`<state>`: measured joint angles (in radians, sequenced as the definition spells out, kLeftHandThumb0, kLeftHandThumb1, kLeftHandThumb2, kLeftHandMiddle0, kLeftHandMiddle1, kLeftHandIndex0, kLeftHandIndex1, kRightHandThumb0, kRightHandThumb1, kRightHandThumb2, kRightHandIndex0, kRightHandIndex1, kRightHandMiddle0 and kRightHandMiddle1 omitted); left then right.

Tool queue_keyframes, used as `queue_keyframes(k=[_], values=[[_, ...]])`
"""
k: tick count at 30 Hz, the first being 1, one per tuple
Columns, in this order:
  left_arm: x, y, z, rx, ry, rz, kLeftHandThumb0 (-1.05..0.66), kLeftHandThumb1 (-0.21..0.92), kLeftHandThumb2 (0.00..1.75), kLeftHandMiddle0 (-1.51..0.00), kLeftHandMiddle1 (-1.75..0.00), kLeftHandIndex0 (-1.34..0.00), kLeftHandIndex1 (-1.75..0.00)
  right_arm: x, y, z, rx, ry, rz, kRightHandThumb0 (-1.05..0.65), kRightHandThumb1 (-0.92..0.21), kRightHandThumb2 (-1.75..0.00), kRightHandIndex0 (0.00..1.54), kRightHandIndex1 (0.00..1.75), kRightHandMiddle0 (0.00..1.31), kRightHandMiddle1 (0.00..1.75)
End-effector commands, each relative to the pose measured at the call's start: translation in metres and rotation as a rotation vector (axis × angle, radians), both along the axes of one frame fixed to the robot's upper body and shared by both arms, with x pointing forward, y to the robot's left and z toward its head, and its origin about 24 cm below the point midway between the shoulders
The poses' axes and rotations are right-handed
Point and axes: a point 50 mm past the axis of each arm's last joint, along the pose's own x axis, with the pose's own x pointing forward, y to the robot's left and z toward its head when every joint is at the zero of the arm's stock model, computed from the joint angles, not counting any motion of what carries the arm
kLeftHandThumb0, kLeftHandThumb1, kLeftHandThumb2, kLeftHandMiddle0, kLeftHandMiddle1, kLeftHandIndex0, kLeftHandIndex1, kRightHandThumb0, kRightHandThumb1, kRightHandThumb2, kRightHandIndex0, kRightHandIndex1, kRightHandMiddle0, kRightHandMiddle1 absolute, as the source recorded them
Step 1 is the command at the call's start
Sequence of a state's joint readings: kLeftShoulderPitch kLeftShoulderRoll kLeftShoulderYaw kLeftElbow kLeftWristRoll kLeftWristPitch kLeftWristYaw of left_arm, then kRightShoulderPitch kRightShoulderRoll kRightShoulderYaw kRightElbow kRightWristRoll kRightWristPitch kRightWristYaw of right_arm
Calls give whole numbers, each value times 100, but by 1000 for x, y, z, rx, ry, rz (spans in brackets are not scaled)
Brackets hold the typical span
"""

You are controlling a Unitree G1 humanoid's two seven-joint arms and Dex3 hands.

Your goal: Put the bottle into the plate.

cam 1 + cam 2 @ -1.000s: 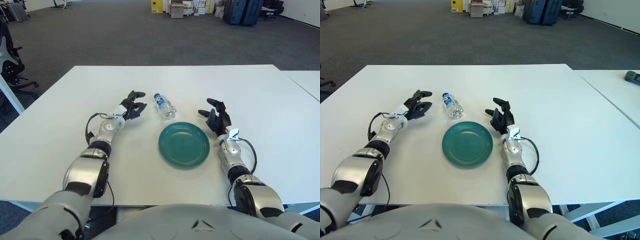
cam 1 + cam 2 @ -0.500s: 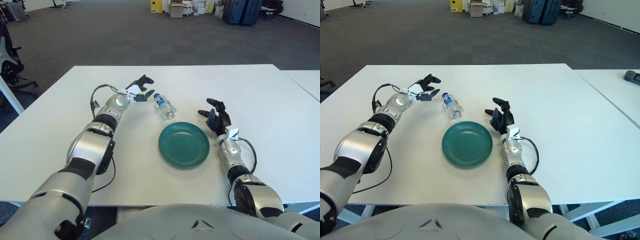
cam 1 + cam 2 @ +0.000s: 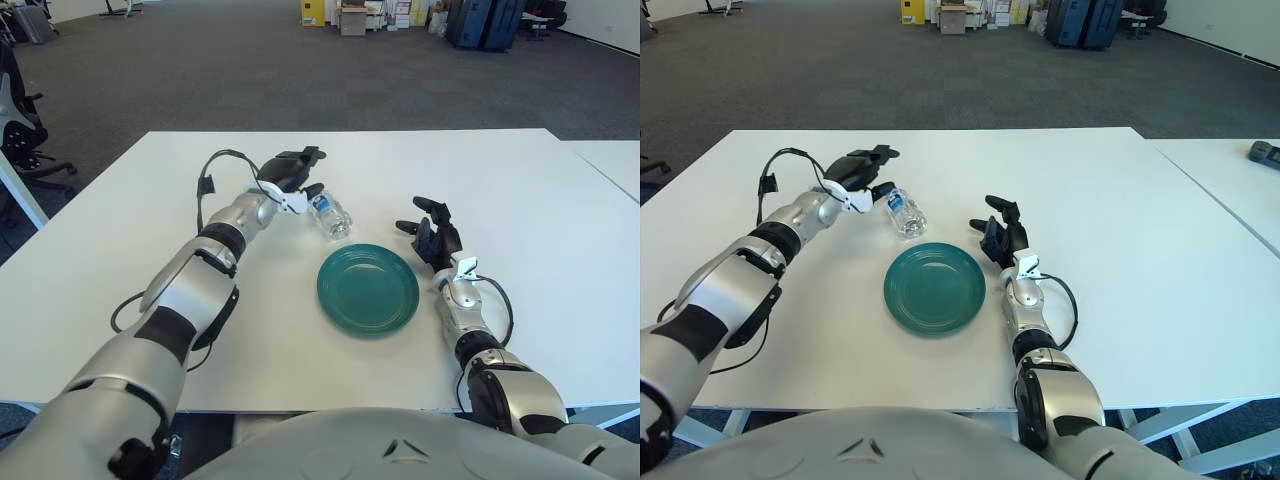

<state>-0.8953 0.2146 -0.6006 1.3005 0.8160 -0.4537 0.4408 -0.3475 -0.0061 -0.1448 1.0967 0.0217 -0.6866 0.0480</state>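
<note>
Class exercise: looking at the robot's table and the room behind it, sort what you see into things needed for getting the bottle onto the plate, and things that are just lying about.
Needed: bottle, lying on its side; green plate; left hand at the bottle's cap end; table.

Lying about: right hand, idle beside the plate's right; boxes and dark cases across the room; chair.

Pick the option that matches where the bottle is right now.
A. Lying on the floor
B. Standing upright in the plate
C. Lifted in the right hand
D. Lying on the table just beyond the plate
D. The bottle lies on its side on the white table, just past the far rim of the empty green plate, with the left hand open at its cap end.
</note>
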Motion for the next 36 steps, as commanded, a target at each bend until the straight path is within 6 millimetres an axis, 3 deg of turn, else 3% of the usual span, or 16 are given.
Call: queue_keyframes(k=[1, 20, 36], values=[[-4, -4, 1, 92, -138, -84, -90, 92, 104, -29, -10, 0, -67, -50, 1, -45, 41, 209, -42, -72, -92, -89, 55, 73, 0, 98], [-23, -18, -20, 211, -253, -257, -91, 92, 109, -24, -3, 0, -47, -56, -2, -44, 27, 184, -40, -74, -92, -90, 53, 74, 0, 99], [-36, -4, -41, 440, -288, -395, -88, 92, 112, -23, -1, 0, -45, -58, -2, -44, 4, 189, -29, -75, -92, -92, 52, 72, 0, 96]])
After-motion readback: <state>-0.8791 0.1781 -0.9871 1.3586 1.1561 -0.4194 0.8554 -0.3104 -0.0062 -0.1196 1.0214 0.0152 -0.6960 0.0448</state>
